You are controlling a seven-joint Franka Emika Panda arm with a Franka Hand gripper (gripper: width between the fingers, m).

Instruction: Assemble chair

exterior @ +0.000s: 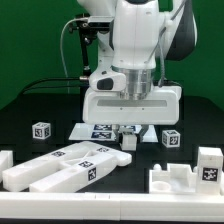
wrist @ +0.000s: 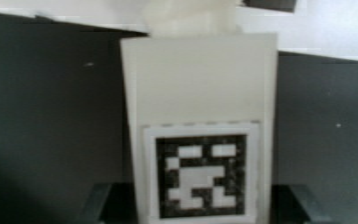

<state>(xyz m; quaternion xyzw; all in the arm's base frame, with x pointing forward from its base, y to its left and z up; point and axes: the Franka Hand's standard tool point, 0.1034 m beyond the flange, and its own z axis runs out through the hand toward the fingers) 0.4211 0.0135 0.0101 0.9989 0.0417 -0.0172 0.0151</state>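
While clamped in the tool (exterior: 127, 137), judged chair part (wrist: 197, 90) stiff, light, slick; advise holding across flat faces near tag (wrist: 199, 172).

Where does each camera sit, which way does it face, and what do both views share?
Exterior view: off the arm, a little above the black table, looking across it at the loose white pieces; shows the arm and its pincer, low over the table.
Wrist view: on the wrist, looking along the pincer at a tagged white chair part; only the dark fingers show, at both its sides.
Shared: the pincer and that chair part.
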